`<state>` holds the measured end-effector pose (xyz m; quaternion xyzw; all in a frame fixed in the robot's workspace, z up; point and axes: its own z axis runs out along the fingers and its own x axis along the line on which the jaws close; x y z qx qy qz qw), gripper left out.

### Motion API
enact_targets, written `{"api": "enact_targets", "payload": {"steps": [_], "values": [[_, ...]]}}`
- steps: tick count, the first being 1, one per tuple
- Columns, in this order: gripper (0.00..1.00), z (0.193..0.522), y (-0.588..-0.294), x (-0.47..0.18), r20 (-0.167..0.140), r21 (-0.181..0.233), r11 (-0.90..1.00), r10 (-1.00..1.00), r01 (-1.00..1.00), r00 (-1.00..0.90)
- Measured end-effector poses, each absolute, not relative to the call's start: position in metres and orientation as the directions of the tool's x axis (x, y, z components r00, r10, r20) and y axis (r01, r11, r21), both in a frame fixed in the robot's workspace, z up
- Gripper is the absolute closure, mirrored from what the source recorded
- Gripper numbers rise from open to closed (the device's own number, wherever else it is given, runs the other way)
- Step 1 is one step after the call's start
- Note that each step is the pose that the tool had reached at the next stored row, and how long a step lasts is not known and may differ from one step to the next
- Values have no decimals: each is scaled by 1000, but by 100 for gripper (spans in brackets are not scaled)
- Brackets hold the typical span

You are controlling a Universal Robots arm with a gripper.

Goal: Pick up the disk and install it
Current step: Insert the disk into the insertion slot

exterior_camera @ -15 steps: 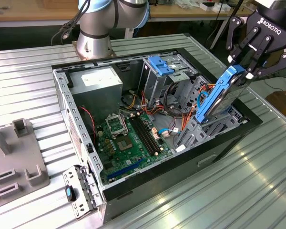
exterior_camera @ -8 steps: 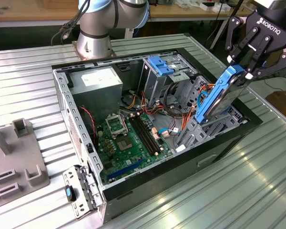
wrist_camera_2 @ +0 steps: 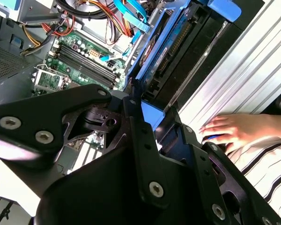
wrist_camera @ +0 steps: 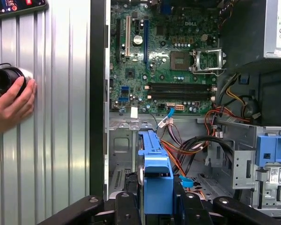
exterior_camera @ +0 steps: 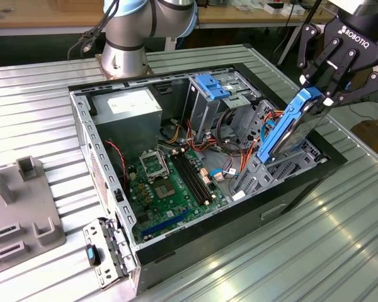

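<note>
The tool point(exterior_camera: 321, 94) hangs over the corner of the open computer case point(exterior_camera: 290, 195) on the exterior view's right. Its black fingers are pinching the upper end of the disk point(exterior_camera: 288, 129). The disk stands tilted, with its top leaning toward the exterior view's right and its blue frame facing outward. Its lower end is down among the metal bays by the case wall, and I cannot tell whether it touches them, since brackets and a tangle of cables point(exterior_camera: 236, 135) hide that end.

In the first wrist view the blue frame sits squarely between the two fingers point(wrist_camera: 124, 205), which are cut off at the picture's edge. The second wrist view shows the same grip from the side, but the tool's dark body covers most of the disk's near end.

Inside the case lie the green motherboard point(exterior_camera: 170, 182) and the blue-topped drive cage point(exterior_camera: 211, 88), both well apart from the disk.

The arm's base point(exterior_camera: 123, 56) stands behind the case, its upper part cut off. The ribbed table point(exterior_camera: 340, 251) carries everything. A person's hand point(wrist_camera: 11, 103) rests on it beside the case, wrapped round a dark round thing point(wrist_camera: 3, 77) that I cannot make out. A striped sleeve point(wrist_camera_2: 267, 164) shows in the second wrist view.
</note>
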<state>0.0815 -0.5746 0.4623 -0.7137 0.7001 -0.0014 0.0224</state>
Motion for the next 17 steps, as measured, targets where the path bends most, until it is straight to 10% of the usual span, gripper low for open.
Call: {"api": "enact_targets", "payload": {"steps": [17], "values": [[63, 448, -575, 81, -31, -37, -19, -999, -999, 20]]}}
